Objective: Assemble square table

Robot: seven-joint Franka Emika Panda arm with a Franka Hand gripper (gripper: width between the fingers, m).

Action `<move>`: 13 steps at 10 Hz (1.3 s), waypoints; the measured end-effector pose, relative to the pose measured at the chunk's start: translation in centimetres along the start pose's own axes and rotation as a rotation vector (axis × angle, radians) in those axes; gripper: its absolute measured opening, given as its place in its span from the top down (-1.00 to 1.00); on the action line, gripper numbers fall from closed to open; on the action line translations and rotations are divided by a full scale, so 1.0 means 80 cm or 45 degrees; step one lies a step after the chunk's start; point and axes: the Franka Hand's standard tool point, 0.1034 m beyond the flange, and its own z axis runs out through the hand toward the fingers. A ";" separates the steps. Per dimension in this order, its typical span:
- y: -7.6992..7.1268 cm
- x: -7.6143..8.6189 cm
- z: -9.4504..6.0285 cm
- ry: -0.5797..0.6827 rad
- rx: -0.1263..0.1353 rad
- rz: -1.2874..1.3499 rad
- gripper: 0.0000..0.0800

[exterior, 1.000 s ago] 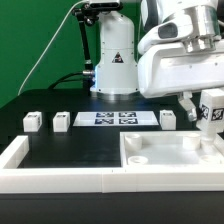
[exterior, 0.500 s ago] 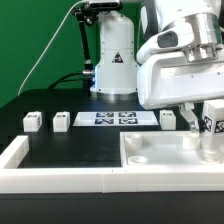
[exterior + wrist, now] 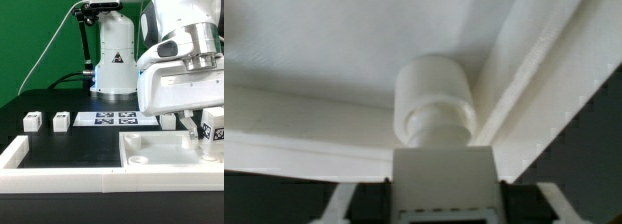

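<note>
Fingers (image 3: 336,204) set narrow, closed on one leg (image 3: 212,128) and gripping its blocky tagged end.

Leg hangs over the slab (image 3: 150,152), at the near corner on the exterior view's right. Its long axis is roughly upright, round peg end down, running straight out from the fingers. In the wrist view the peg points into the angle where two raised edges meet. Peg tip and socket: touching or just apart — cannot tell.

Judgement: the next move runs along the leg's own axis into that corner socket, so tilt matters more than sideways offset.

Slab lies on the bench (image 3: 70,143) — white, raised rim, round sockets showing. Three spare legs (image 3: 32,121) stand in a row beside the marker board (image 3: 118,119).
</note>
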 end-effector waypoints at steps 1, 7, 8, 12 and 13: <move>-0.001 -0.003 0.001 -0.002 0.000 0.000 0.27; -0.008 -0.011 0.002 0.108 -0.022 -0.010 0.27; -0.007 -0.011 0.003 0.107 -0.021 -0.010 0.26; -0.007 -0.011 0.003 0.107 -0.021 -0.010 -0.54; -0.007 -0.011 0.003 0.107 -0.021 -0.010 -0.60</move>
